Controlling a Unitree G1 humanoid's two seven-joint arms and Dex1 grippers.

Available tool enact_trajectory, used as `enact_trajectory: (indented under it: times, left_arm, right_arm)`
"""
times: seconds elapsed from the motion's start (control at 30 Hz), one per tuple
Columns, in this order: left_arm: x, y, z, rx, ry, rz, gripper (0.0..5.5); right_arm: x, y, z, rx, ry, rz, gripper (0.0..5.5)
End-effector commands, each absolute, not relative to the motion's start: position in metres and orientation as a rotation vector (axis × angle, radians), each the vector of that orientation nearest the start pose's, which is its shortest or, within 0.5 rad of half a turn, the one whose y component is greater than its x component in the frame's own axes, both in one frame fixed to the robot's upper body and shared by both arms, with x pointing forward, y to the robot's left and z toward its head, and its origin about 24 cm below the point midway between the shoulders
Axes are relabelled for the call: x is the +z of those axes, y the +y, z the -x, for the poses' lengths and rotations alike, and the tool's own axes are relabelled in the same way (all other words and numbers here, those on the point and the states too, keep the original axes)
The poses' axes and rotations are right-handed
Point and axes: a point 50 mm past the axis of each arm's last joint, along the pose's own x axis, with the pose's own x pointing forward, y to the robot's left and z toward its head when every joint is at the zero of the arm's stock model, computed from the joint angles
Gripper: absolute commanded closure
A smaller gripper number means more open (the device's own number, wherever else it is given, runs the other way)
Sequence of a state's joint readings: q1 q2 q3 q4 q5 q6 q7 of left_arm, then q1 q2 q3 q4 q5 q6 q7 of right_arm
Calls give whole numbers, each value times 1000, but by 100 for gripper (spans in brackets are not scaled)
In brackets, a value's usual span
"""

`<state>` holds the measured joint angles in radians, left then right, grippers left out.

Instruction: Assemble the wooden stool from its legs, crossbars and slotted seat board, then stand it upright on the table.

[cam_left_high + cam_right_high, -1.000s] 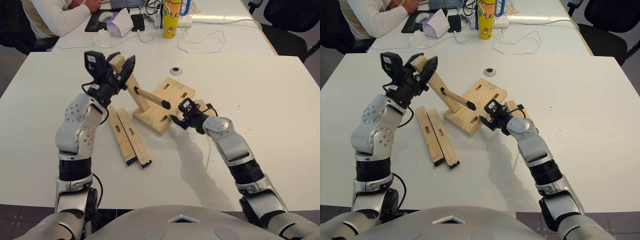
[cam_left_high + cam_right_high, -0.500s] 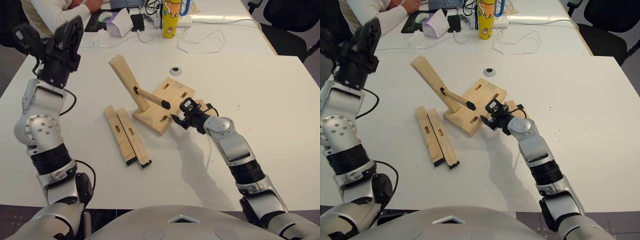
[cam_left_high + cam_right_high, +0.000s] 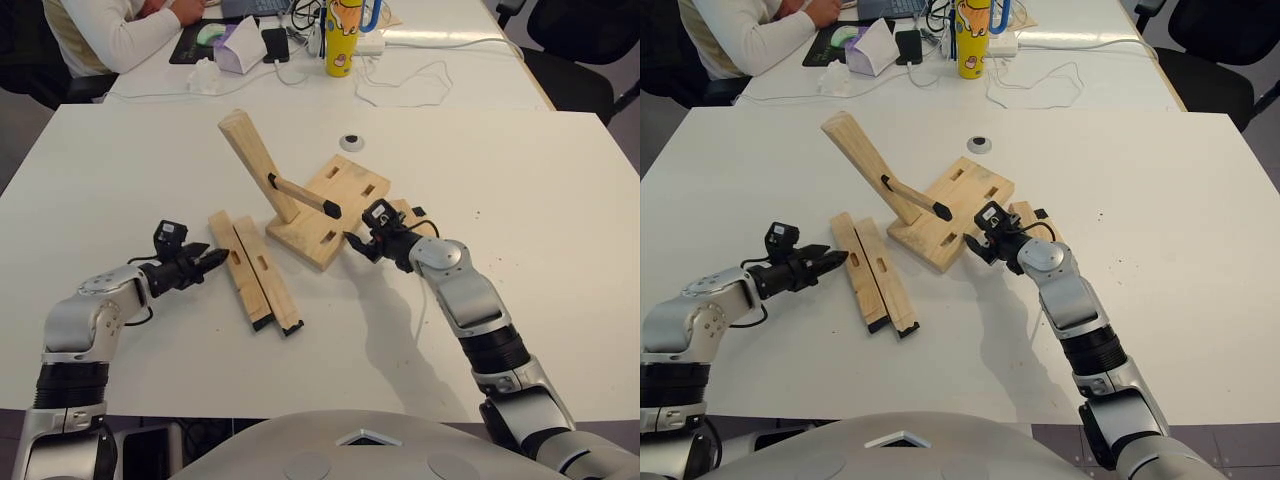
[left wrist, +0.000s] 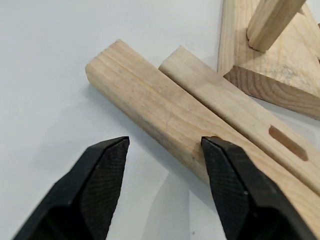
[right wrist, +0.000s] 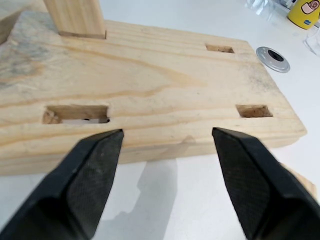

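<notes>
- Nearest on the white table [image 3: 520,300], two loose legs lie flat side by side and touching, running from near right to far left: the left loose leg [image 3: 238,270] and the right loose leg [image 3: 268,275]. Each shows a slot on its upper face.
- Just left of their far ends, the left gripper [image 3: 203,255] sits low over the table, pointing right at the side of the left loose leg. In the left wrist view the left gripper [image 4: 165,142] has its fingers apart and holds nothing; one fingertip [image 4: 225,165] overlaps the leg's edge, though contact cannot be judged.
- To the right, a little farther, the right gripper [image 3: 352,243] is at the near right edge of the seat board [image 3: 350,200]. Its fingers are spread and empty, the board's edge facing them in the right wrist view [image 5: 167,132].
- The seat board lies flat, slots facing up. A fitted leg [image 3: 255,160] stands in its left side, tilted toward the far left.
- A crossbar [image 3: 303,195] with a dark tip juts from that leg's side, pointing right above the board.
- Just right of the board, behind the right gripper, lies another wooden piece [image 3: 403,208], partly hidden.
- Farther off, a small round disc [image 3: 351,141] lies on the table.
- On the table behind stands a yellow cup [image 3: 343,35].
</notes>
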<state>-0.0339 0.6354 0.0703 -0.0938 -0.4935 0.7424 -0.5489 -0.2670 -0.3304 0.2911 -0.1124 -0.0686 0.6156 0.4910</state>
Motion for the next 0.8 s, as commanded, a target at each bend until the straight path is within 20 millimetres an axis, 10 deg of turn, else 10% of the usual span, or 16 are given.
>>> enact_trajectory:
  times: [0.03, 0.8]
  left_arm:
    - [34, 247, -232, -439, 704, -52, 282]
    - [74, 295, -281, -215, 535, -291, 282]
  right_arm:
    - [65, -121, -279, 662, 374, 425, 220]
    - [62, -118, -278, 667, 376, 435, 220]
